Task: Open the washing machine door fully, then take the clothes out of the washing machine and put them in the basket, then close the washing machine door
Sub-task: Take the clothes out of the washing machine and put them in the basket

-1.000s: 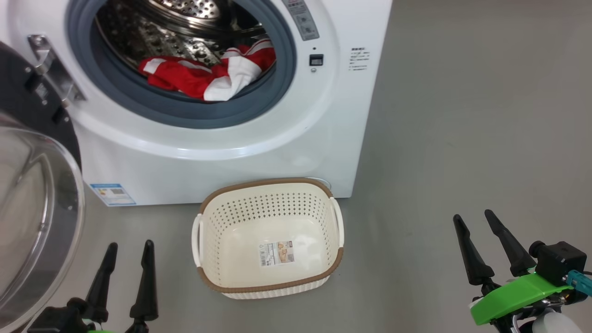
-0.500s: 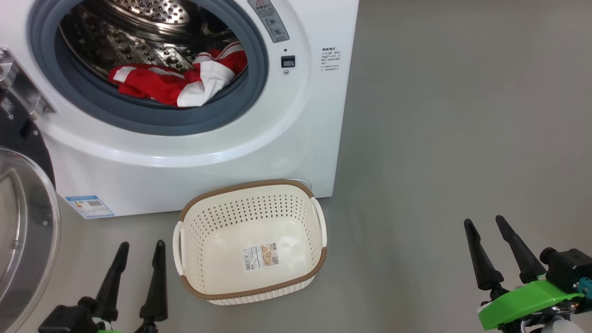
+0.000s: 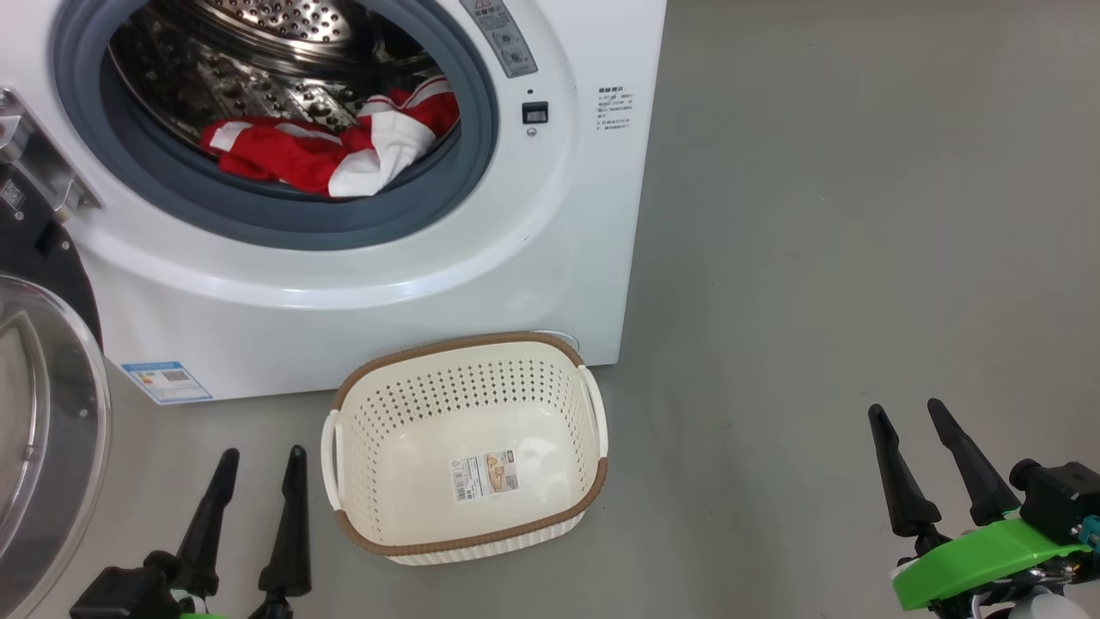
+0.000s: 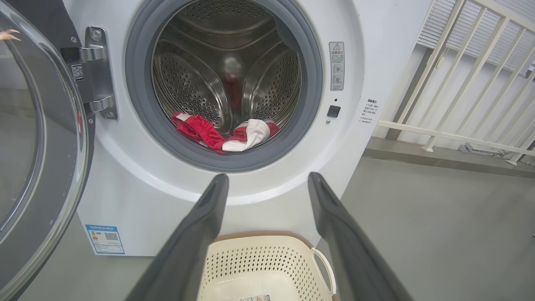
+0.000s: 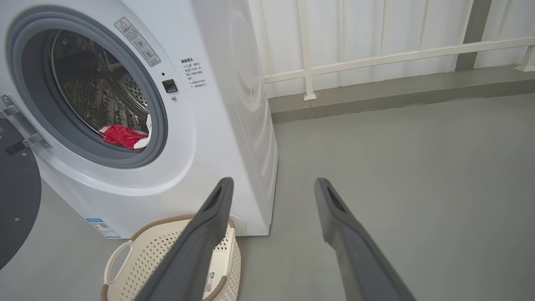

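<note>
The white washing machine (image 3: 361, 275) stands with its door (image 3: 43, 404) swung wide open to the left, glass bowl facing me. Red and white clothes (image 3: 335, 150) lie at the front of the steel drum, also seen as clothes (image 4: 223, 133) and clothes (image 5: 124, 136). The cream basket (image 3: 468, 447) sits on the floor in front of the machine, holding nothing but its paper label. My left gripper (image 3: 262, 460) is open, low and left of the basket. My right gripper (image 3: 907, 411) is open, well right of the basket. Both hold nothing.
Grey floor (image 3: 816, 215) stretches to the right of the machine. A white railing (image 5: 376, 54) and a low kerb run behind it. The open door (image 4: 37, 138) takes up the space at the machine's left.
The head camera turned, so the whole scene shifted left in the picture, then settled. Both grippers stay open and low; clothes, basket and door lie as before.
</note>
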Robot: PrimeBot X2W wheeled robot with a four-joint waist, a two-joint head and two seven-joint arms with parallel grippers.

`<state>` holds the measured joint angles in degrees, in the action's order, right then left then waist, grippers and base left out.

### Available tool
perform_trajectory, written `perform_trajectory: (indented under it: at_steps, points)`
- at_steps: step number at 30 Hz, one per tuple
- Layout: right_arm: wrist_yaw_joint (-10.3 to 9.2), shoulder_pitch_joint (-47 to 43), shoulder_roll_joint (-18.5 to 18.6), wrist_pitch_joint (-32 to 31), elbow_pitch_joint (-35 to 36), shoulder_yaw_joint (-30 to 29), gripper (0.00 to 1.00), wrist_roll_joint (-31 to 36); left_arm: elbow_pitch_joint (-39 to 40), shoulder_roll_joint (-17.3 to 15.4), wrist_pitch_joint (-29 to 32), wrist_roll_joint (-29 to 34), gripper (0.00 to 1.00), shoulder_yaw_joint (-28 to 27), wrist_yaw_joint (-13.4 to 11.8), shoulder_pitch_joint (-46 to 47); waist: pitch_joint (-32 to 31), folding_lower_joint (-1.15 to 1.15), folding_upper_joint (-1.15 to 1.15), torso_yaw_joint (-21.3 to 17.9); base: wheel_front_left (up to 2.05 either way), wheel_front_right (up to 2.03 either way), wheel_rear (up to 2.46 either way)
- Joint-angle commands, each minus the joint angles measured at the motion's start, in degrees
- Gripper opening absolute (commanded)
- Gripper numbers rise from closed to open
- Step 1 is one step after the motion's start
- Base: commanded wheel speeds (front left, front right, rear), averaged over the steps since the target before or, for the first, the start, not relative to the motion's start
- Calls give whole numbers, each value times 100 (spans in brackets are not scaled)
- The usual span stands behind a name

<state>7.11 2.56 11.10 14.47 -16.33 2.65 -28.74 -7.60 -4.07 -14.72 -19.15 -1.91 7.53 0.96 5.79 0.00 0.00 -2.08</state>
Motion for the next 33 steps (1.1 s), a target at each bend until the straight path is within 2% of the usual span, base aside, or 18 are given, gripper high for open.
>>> perform_trajectory:
  at_steps: [1,13,33]
  points:
    - [37,88,104,52,159,96,100,-2,162,-63,-28,-1,100,-189,-4,92,5,0,0,3,0,0,0]
    - [37,142,96,52,158,152,100,11,172,-67,-28,-74,100,-164,-4,148,54,0,0,6,21,-21,0]
    - [37,181,89,52,173,165,100,6,194,-67,-28,-27,100,-224,-4,212,116,0,0,42,110,-110,0]
